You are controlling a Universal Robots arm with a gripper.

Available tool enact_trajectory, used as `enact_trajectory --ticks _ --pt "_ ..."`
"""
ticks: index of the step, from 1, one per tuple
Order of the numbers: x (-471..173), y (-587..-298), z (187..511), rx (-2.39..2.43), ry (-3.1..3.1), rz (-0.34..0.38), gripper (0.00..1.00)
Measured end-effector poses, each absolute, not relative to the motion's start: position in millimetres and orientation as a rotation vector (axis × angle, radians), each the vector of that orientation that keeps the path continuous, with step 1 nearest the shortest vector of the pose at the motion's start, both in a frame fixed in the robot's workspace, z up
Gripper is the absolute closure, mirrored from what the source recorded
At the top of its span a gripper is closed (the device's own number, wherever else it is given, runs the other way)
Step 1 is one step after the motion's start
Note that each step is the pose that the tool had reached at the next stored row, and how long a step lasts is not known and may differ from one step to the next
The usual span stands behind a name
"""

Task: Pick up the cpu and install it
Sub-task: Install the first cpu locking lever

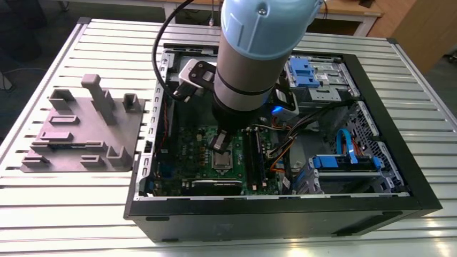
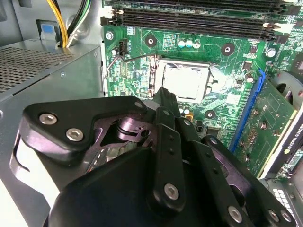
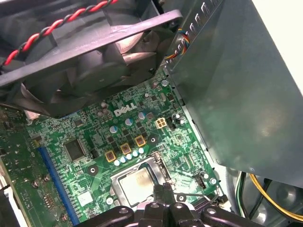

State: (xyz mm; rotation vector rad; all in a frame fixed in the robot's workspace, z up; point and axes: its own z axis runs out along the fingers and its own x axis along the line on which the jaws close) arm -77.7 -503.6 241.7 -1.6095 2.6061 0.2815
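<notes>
The cpu [image 2: 185, 81] is seen seated in the socket, centre frame; the hand [image 2: 163, 101], apparently closed and empty, could be knocked against the retention lever [image 2: 124, 62].

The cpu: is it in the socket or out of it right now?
In. The cpu lies flat inside the silver socket frame on the green motherboard, in both wrist views. The end effector sits just above it.
</notes>
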Motion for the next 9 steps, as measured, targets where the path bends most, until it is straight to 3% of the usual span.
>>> enact_trajectory --ticks 9 --pt "-74.7 -503.6 241.6 -1.609 2.606 0.282 0.9"
